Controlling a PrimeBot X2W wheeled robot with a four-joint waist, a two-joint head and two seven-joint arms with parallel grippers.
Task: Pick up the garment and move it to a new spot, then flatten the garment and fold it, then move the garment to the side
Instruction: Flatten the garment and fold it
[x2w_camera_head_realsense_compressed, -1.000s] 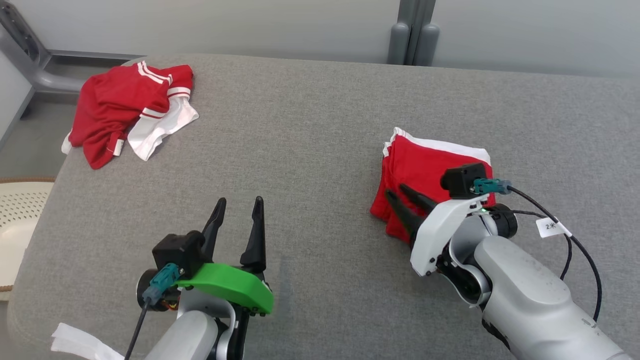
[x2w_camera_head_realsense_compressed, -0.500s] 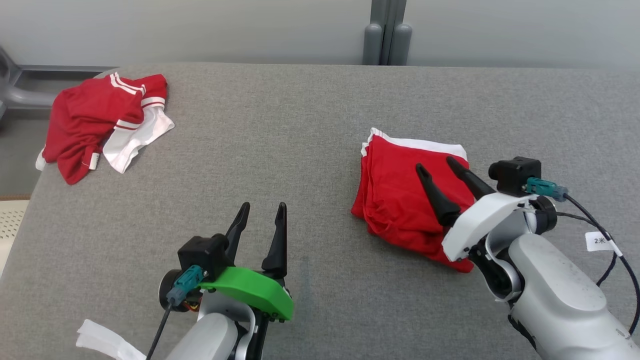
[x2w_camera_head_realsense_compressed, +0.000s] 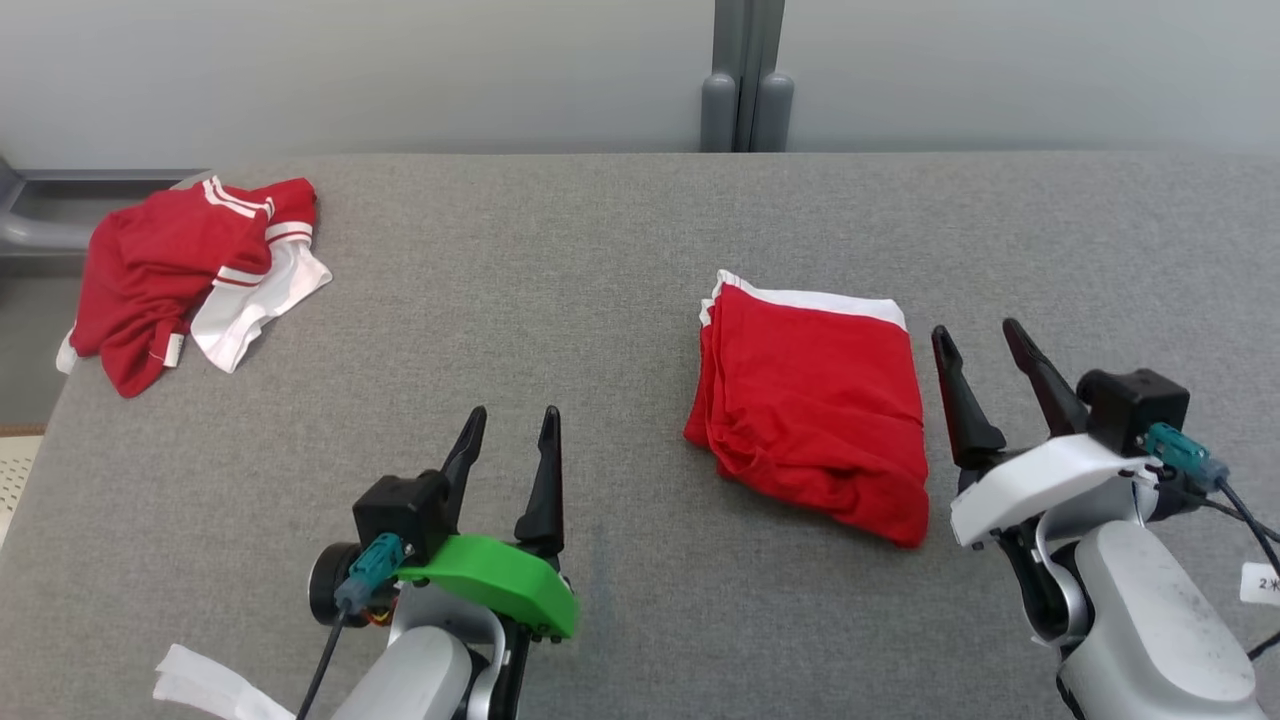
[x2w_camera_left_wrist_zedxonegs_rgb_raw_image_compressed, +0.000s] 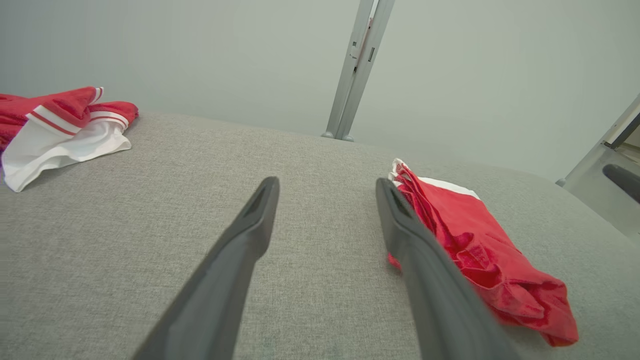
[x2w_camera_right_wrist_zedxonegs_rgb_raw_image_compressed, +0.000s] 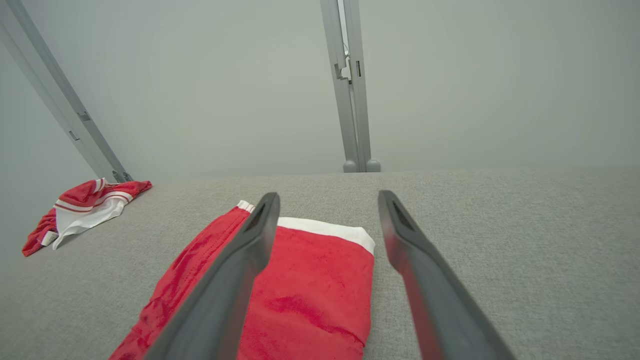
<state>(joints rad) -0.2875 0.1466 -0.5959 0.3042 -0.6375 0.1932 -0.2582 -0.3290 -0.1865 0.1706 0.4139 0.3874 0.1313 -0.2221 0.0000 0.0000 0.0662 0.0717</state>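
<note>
The garment (x2w_camera_head_realsense_compressed: 810, 400) is red with a white band along its far edge and lies folded on the grey padded table (x2w_camera_head_realsense_compressed: 560, 260), right of centre. It also shows in the left wrist view (x2w_camera_left_wrist_zedxonegs_rgb_raw_image_compressed: 480, 250) and the right wrist view (x2w_camera_right_wrist_zedxonegs_rgb_raw_image_compressed: 310, 290). My right gripper (x2w_camera_head_realsense_compressed: 975, 328) is open just right of the garment, clear of the cloth, with nothing between its fingers (x2w_camera_right_wrist_zedxonegs_rgb_raw_image_compressed: 327, 195). My left gripper (x2w_camera_head_realsense_compressed: 514, 412) stands open over bare table to the garment's left, also holding nothing (x2w_camera_left_wrist_zedxonegs_rgb_raw_image_compressed: 327, 181).
A crumpled red and white garment (x2w_camera_head_realsense_compressed: 180, 270) lies at the table's far left corner. A grey post (x2w_camera_head_realsense_compressed: 745, 80) stands behind the far edge. A white strip (x2w_camera_head_realsense_compressed: 200, 685) hangs by my left arm.
My right gripper has opened, let go of the folded garment and drawn back to its right. The head camera has shifted. The left gripper has stayed open and moved a little to the right.
</note>
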